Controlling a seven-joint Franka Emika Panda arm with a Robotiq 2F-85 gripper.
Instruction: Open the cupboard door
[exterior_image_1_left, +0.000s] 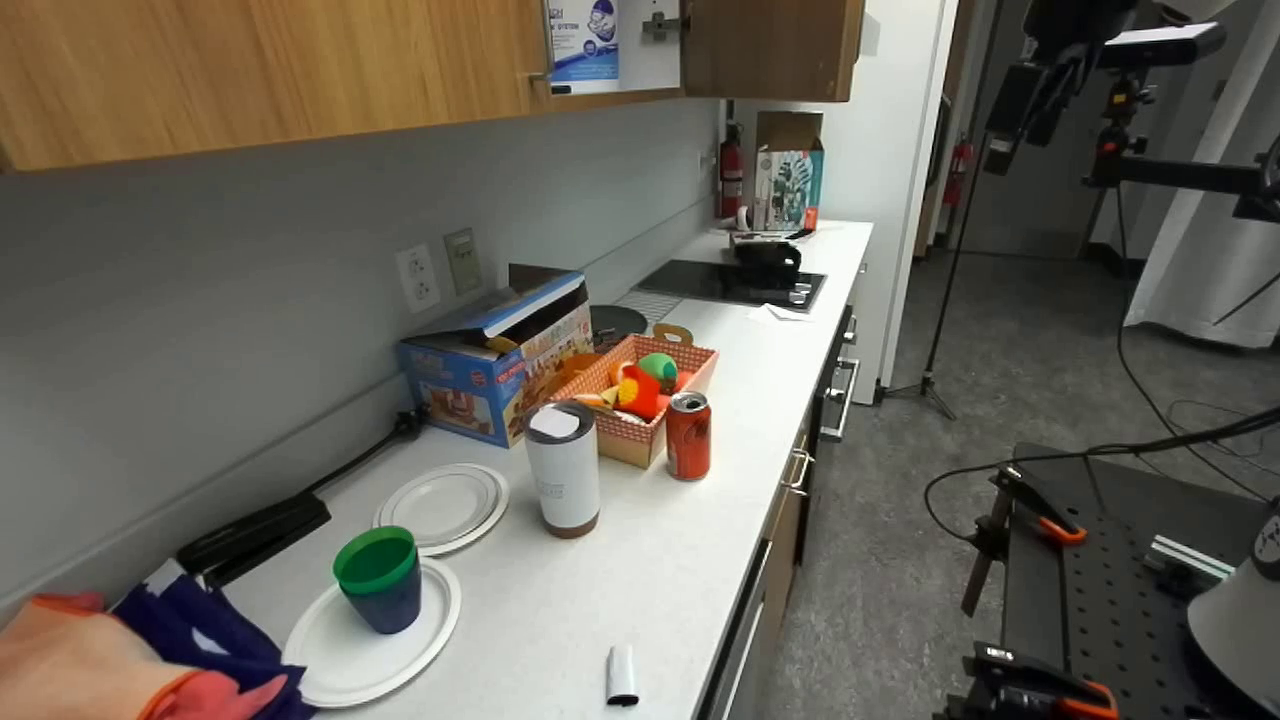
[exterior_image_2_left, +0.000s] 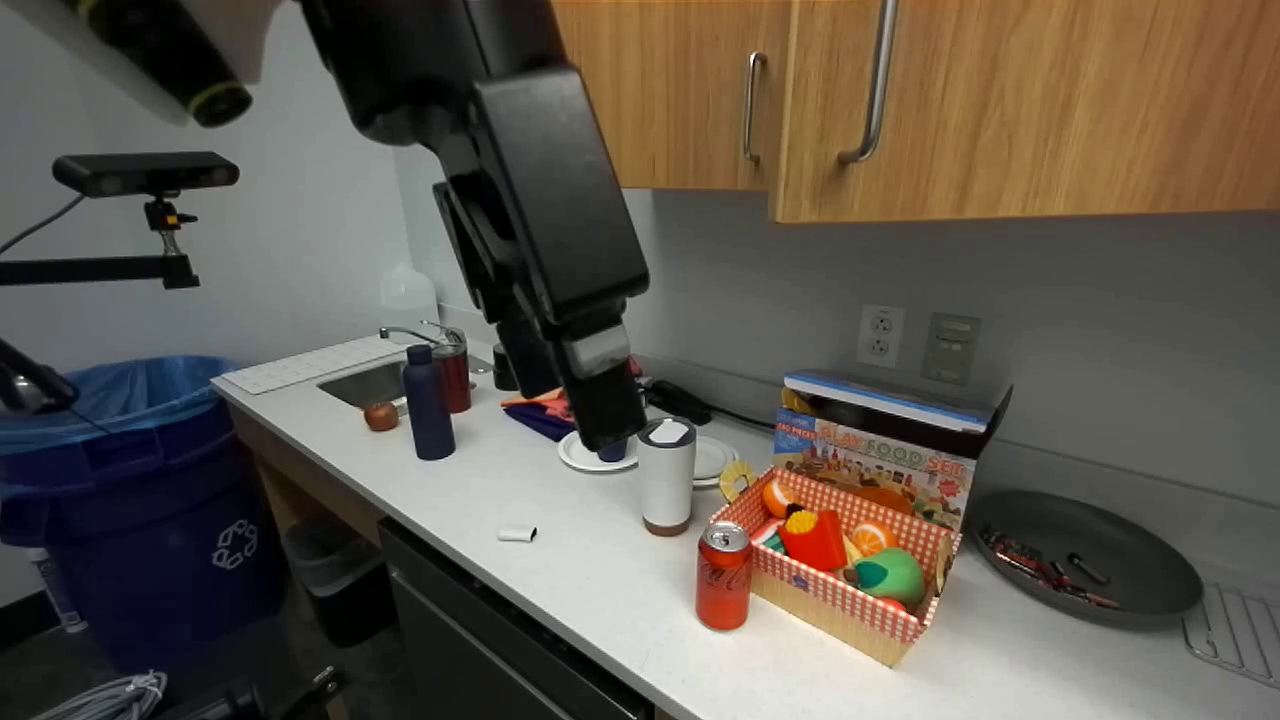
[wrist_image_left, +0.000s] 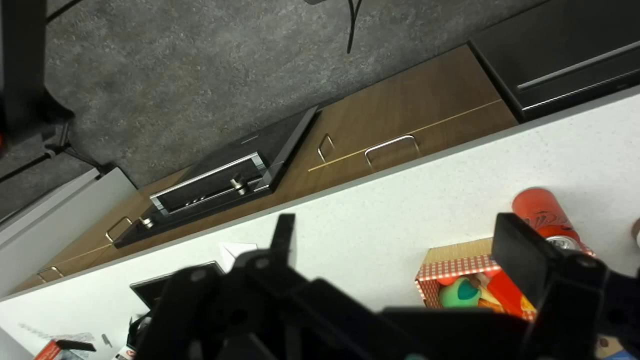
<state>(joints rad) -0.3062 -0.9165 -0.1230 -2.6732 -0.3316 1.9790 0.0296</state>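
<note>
The cupboard door (exterior_image_1_left: 770, 50) is plain brown wood and stands swung outward, with its inner face and part of the cupboard's white interior showing. Its outer face (exterior_image_2_left: 1040, 100), with a metal bar handle (exterior_image_2_left: 875, 90), also shows in an exterior view. My gripper (exterior_image_1_left: 1020, 140) is in the air, apart from the door, fingers pointing down. In an exterior view the gripper (exterior_image_2_left: 570, 390) hangs over the counter in front of the cupboards. In the wrist view the gripper (wrist_image_left: 397, 235) has its fingers wide apart with nothing between them. The door is out of the wrist view.
A like wooden door (exterior_image_1_left: 270, 70) beside it is shut. A white-and-blue sheet or box (exterior_image_1_left: 585, 40) shows at the opening. The counter (exterior_image_1_left: 640, 560) below bears a food basket (exterior_image_2_left: 840, 590), red can (exterior_image_2_left: 723, 585) and white tumbler (exterior_image_2_left: 667, 480). A camera stand (exterior_image_1_left: 1180, 175) stands nearby.
</note>
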